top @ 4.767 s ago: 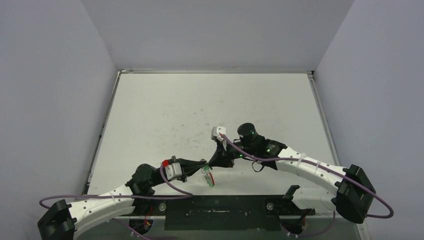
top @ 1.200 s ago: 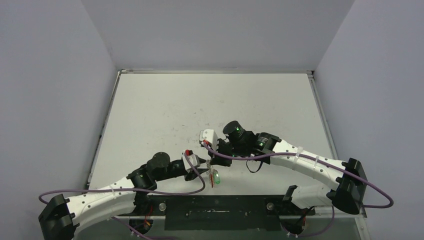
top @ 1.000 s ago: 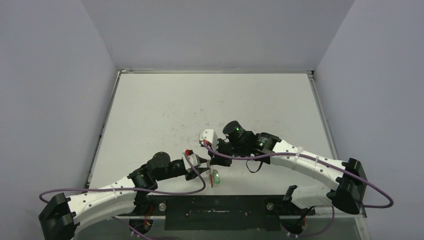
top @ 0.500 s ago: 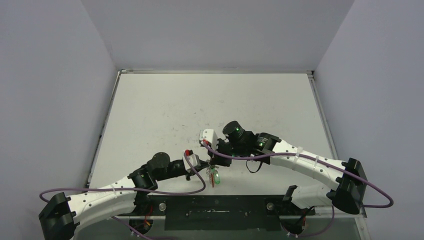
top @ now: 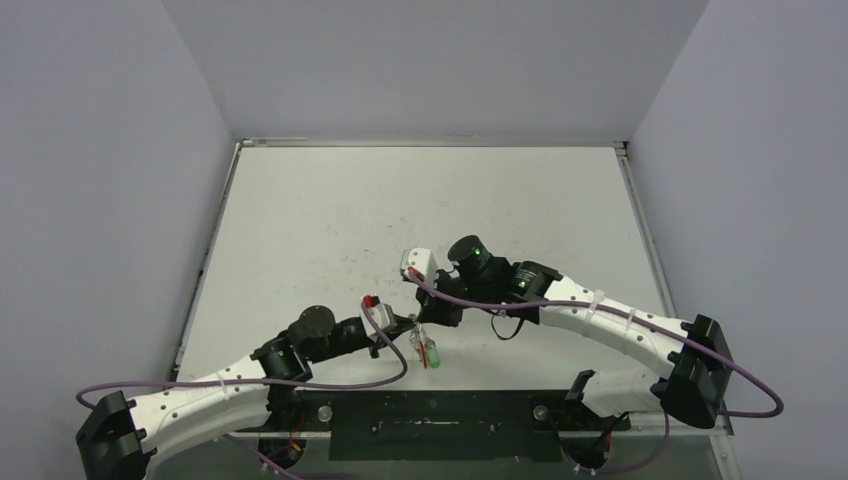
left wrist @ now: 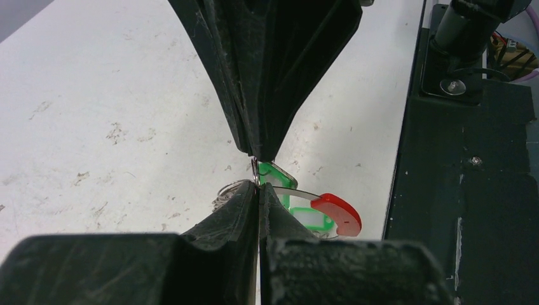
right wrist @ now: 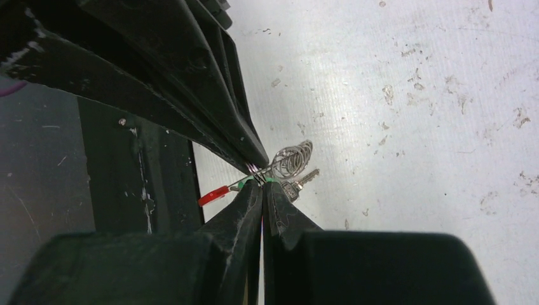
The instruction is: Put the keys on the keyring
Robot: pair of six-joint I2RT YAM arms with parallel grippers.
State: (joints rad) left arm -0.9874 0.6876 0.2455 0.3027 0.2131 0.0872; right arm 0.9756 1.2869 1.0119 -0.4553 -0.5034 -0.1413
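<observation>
2 grippers meet tip to tip well above the near half of the table (top: 400, 200). The left gripper (left wrist: 257, 190) is pinched fully closed on a thin silvery loop, which I take to be the keyring (right wrist: 292, 159); its red segment (left wrist: 337, 213) hangs just beside the fingers. The right gripper (right wrist: 262, 184) is pinched closed too, with green showing below its tips. It seems to hold a thin silvery ring, though the contact is too small to be sure. Over the last 0.5 s the right wrist has drawn back a little and the left arm has stretched lower, with the bundle staying between them. That looks like a pull to work the keys along the ring, and the threading appears unfinished.
</observation>
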